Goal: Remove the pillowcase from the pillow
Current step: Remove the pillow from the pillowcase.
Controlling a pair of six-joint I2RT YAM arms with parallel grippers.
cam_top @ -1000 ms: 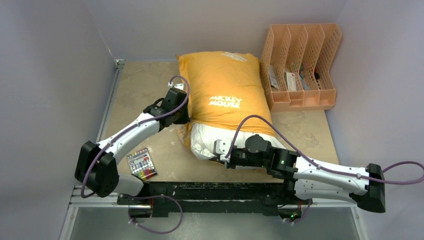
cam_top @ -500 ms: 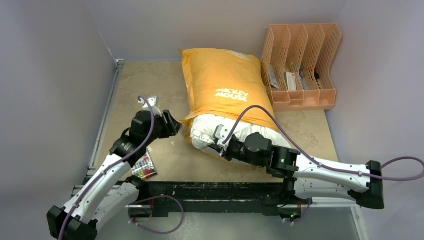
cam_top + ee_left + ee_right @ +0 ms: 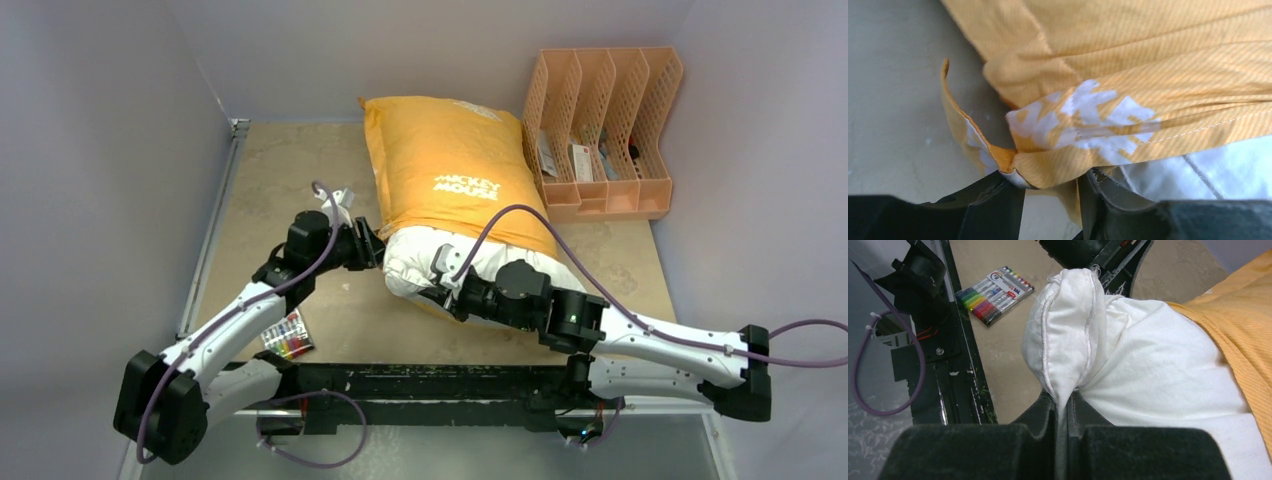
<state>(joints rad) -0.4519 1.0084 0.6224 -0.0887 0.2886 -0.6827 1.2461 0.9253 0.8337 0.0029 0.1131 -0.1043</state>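
You see only the near end of the pillow (image 3: 415,262); the rest is hidden inside the pillowcase (image 3: 450,180). From overhead, the fingertips of the right gripper (image 3: 1062,405) are lost against that white end. The things in the file rack (image 3: 610,200) are too small to name, and the print on the marker pack (image 3: 285,335) is unreadable.

I read white "MICKEY MOUSE" on the pillowcase (image 3: 455,175) from the top view. Label on the marker pack (image 3: 994,293): too small to read.
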